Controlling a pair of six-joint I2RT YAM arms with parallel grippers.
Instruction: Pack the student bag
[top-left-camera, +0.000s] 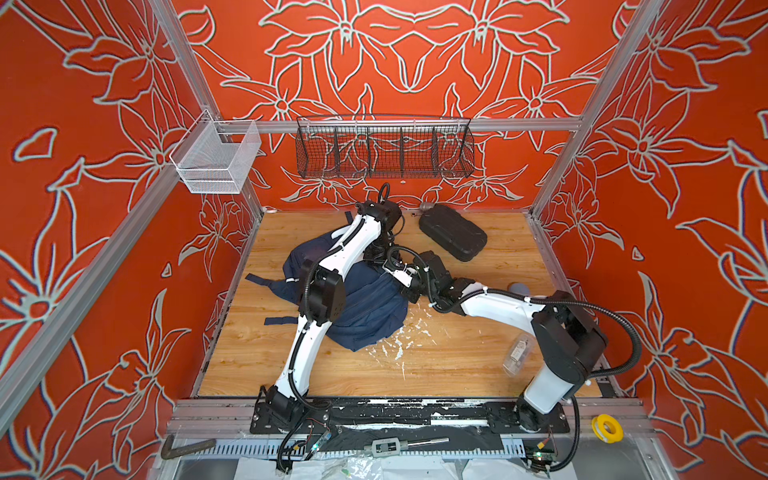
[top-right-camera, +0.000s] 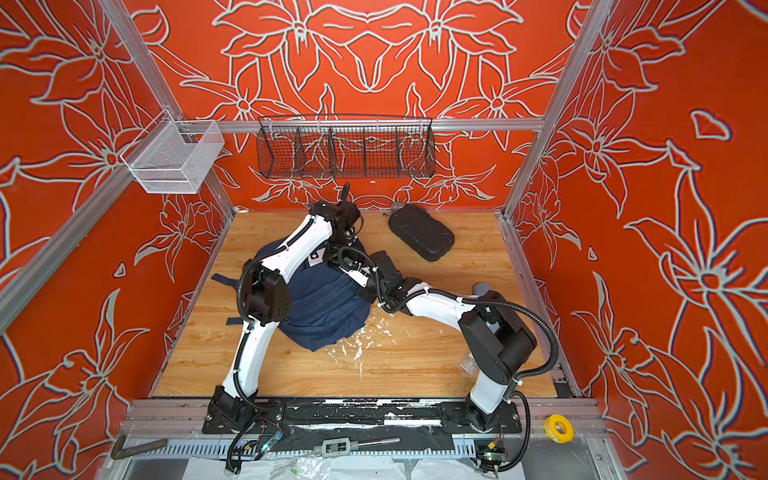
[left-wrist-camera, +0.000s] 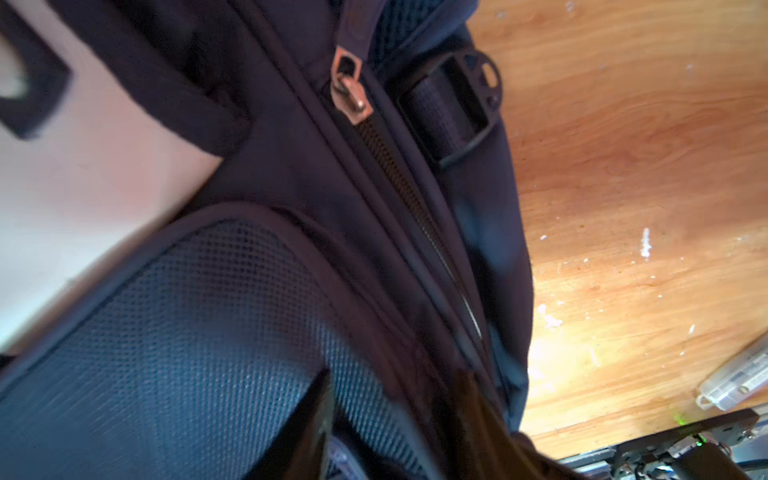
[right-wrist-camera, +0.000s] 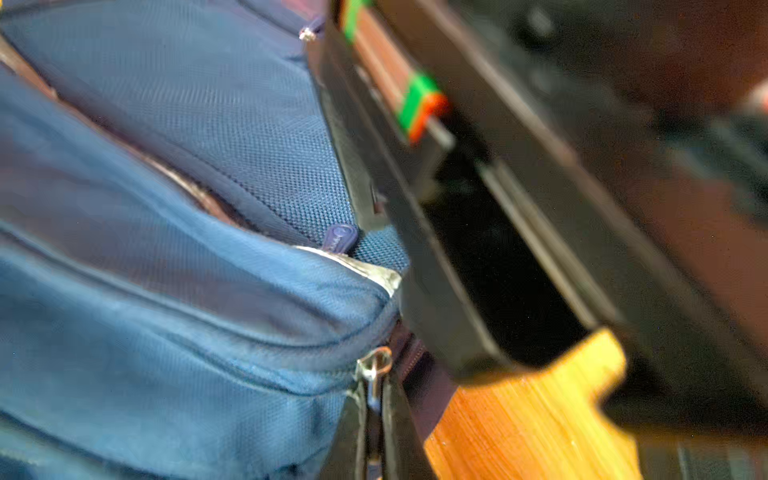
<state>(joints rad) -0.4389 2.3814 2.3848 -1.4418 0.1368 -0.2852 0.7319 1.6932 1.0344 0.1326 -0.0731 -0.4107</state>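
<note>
Bench (top-left-camera: 457, 353): wood top, white flecks near the middle. The student bag (top-left-camera: 365, 307) lies flat on it left of centre, straps trailing toward the left edge, with both arms bent over its far end. A black oval hard case (top-left-camera: 453, 232) sits well apart at the back right, outside the bag. The right hand (top-left-camera: 392, 266) is at the bag's upper right edge with its jaws closed; I cannot make out anything pinched between them. The left hand (left-wrist-camera: 395, 376) is low over the mesh-padded back, its fingers standing apart with the bag's edge between them. Blur stops me telling whether it grips. A clear plastic case (top-left-camera: 517, 355) lies by the right arm's base, also unpacked. The copper zip slider (left-wrist-camera: 351, 89) sits at the end of a track whose teeth look fully meshed. Judgement: I am at the opening step, nothing loaded. The next move needs one hand to pin the fabric while the other takes the slider's pull tab and draws along the track.
</note>
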